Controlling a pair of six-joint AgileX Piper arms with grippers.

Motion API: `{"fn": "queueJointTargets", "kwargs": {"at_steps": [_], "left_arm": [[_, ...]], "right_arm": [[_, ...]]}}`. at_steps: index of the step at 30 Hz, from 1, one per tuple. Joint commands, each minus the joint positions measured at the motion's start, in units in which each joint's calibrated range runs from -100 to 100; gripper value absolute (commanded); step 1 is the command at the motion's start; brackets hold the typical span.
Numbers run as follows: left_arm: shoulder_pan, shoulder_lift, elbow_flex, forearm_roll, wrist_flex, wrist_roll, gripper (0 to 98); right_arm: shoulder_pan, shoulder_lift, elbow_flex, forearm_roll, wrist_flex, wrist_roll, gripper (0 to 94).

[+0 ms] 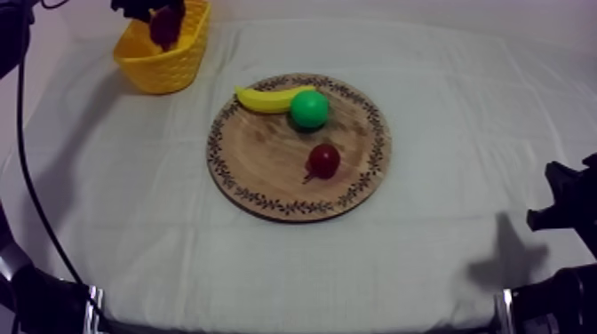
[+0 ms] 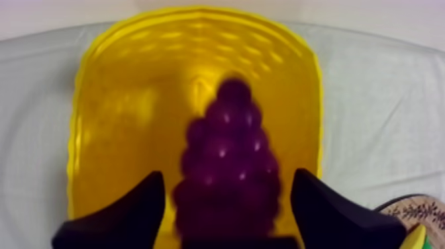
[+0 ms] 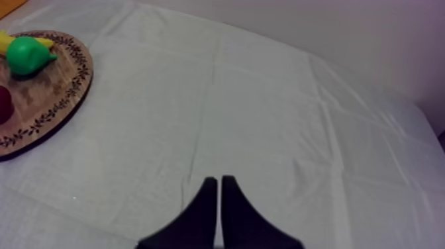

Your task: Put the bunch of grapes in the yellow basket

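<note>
Top view puts the grapes (image 1: 166,27) off the board (image 1: 266,191) and at the far left of the surface (image 1: 417,266), in the mouth of the basket (image 1: 164,69) under the left arm. The pick and the carry therefore look done. What seems left is the rest of the release into the basket and getting the arm clear. On the board lie a banana (image 1: 265,98), a green pear (image 1: 309,108) touching it, and a small red fruit (image 1: 322,161) apart from both. Left wrist view looks down into the basket, where the left jaws stand wider apart than the bunch with gaps on both its sides, letting it go with the yellow floor behind. Whether the bunch touches that floor cannot be told. Right wrist view shows the right jaws closed together into a narrow wedge, holding nothing, over bare cloth near the board.
</note>
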Motion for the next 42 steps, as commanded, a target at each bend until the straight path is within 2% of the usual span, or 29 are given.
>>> {"fn": "queueJointTargets", "kwargs": {"at_steps": [1, 7, 15, 22, 26, 29, 32, 36, 42], "left_arm": [[0.1, -0.3, 0.2, -0.32, -0.9, 0.2, 81.8], [0.3, -1.4, 1.2, -0.74, -2.6, 0.5, 86.7], [0.2, -3.0, 3.1, -0.79, -3.9, 0.2, 82.8], [0.5, -7.9, 8.5, -1.04, -6.1, -0.4, 63.1], [0.9, -14.2, 16.6, -1.15, -9.0, -0.6, 42.0], [1.8, -20.1, 24.0, -1.92, -11.5, -0.5, 23.5], [2.5, -26.9, 32.6, -2.3, -15.0, -0.6, 9.5], [2.9, -37.3, 45.8, -2.32, -20.2, -0.2, 2.4], [2.4, -52.9, 64.3, -2.16, -25.6, 0.2, 0.3]], "right_arm": [[0.0, 0.0, 0.0, 0.0, 0.0, 0.0, 0.3], [0.0, 0.0, 0.0, 0.0, 0.0, 0.0, 0.3], [0.0, 0.0, 0.0, 0.0, 0.0, 0.0, 0.3], [0.0, 0.0, 0.0, 0.0, 0.0, 0.0, 0.3], [0.0, 0.0, 0.0, 0.0, 0.0, 0.0, 0.3], [0.0, 0.0, 0.0, 0.0, 0.0, 0.0, 0.3], [0.0, 0.0, 0.0, 0.0, 0.0, 0.0, 0.3], [0.0, 0.0, 0.0, 0.0, 0.0, 0.0, 0.3], [0.0, 0.0, 0.0, 0.0, 0.0, 0.0, 0.3]]}}
